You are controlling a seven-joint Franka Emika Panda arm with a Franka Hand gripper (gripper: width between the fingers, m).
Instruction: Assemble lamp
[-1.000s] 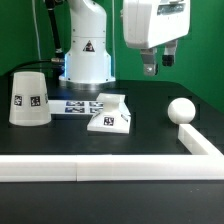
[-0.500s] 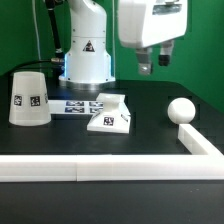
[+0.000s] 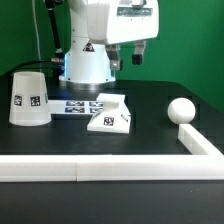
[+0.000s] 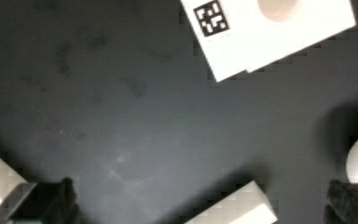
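Note:
In the exterior view the white lamp base lies in the middle of the black table. The tapered white shade stands at that view's left. The ball-shaped bulb rests at its right. My gripper hangs open and empty high above the table, over the area right of the base, touching nothing. In the wrist view my gripper shows two dark fingers wide apart with the end of a white rail between them. A white corner pokes in near them; I cannot tell which part it is.
The marker board lies flat behind the base, before the white robot column. The white lamp base with a tag shows in the wrist view. A white rail runs along the table's front and another at the right.
My gripper has moved toward the exterior view's left, from above the bulb's side to above the space right of the base. The lamp parts have not moved.

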